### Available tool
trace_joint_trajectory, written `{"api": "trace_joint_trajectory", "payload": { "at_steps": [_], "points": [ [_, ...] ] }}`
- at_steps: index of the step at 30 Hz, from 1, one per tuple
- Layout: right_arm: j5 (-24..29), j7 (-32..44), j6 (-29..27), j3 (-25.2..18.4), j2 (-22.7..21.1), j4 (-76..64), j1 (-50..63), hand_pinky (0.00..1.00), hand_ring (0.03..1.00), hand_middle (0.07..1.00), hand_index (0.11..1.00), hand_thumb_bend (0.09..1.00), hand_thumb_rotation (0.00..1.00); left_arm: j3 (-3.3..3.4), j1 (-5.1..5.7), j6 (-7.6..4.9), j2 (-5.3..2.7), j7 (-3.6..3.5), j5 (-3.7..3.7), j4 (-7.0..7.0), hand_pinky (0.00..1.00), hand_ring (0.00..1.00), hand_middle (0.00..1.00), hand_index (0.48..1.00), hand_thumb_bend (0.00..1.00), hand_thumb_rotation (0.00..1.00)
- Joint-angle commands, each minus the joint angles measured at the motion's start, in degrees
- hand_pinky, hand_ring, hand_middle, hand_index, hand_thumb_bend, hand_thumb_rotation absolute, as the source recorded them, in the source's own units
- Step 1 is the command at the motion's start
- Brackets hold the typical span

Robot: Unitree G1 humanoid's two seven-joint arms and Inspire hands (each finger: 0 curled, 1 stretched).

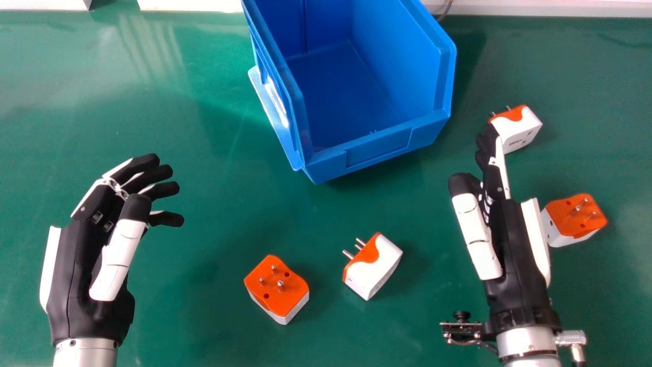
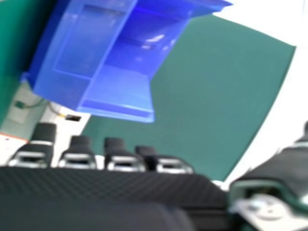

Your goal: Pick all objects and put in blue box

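In the head view, my left hand (image 1: 97, 244) is over the table's left part, open and holding nothing. My right hand (image 1: 501, 224) is at the right with fingers straight and nothing in its grasp; its fingertips overlap the edge of a far white and orange adapter (image 1: 519, 130). Another adapter (image 1: 574, 220), pins up, lies to the right of that hand. Two more, one pins up (image 1: 277, 288) and one on its side (image 1: 373, 265), lie between the hands. The blue box (image 1: 379, 148) stands beyond them, its visible floor bare. The right hand view shows my right hand (image 2: 96, 192) and the blue box (image 2: 82, 53).
The green table (image 1: 204, 316) carries everything. White panels (image 1: 560, 7) run along its far edge, with a thin cable (image 1: 446, 10) behind the box. A small camera bracket (image 1: 461, 329) sticks out beside my right wrist.
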Motion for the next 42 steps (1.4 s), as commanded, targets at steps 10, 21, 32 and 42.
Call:
{"api": "trace_joint_trajectory", "payload": {
  "at_steps": [10,21,32,42],
  "points": [
    [0.4,0.0,-0.9,-0.2,-0.4,-2.1,0.7,0.93,1.000,1.000,1.000,0.365,0.99,-0.41,1.28,-0.75,-0.08,-0.46,-0.07,-1.86,0.52,0.70,0.73,0.715,0.95,0.64],
    [-0.1,0.8,0.3,0.1,-1.1,-4.0,1.3,0.93,1.000,1.000,1.000,0.409,1.00,-0.64,1.67,-0.73,-0.01,0.25,0.60,-2.07,0.53,0.71,0.73,0.721,0.96,0.64],
    [-7.8,-0.8,0.4,0.3,-4.8,-8.8,2.8,0.92,0.999,1.000,1.000,0.467,0.92,-1.09,2.70,-0.56,0.08,0.51,0.56,-3.40,0.53,0.71,0.73,0.716,0.97,0.65],
    [-31.7,-13.2,8.8,-1.3,-7.9,-20.0,6.9,0.80,0.969,1.000,1.000,0.699,0.73,-1.14,2.99,0.47,-0.08,0.96,0.30,-4.31,0.55,0.72,0.74,0.731,0.97,0.65]
  ]
}}
